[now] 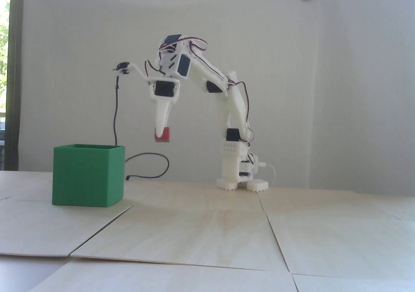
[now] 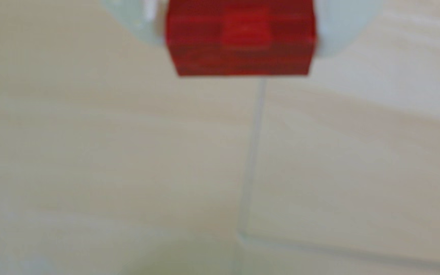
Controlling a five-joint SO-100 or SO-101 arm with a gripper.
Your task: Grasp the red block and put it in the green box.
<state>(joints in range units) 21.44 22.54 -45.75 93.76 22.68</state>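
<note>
In the fixed view my white gripper point(image 1: 161, 135) points down and is shut on the red block point(image 1: 164, 135), held in the air a little above the height of the green box's rim. The green box point(image 1: 87, 175) stands on the table to the left of the block, apart from it, its open top facing up. In the wrist view the red block point(image 2: 241, 37) fills the top centre, pinched between my two white fingers point(image 2: 335, 29), with pale wooden table far below. The green box is out of the wrist view.
The arm's base point(image 1: 241, 178) stands at the back centre of the table. A black cable point(image 1: 146, 168) hangs from the wrist camera and loops on the table behind the box. Pale wooden panels point(image 1: 207, 233) with seams cover the table. Round green and red dots sit on the back wall.
</note>
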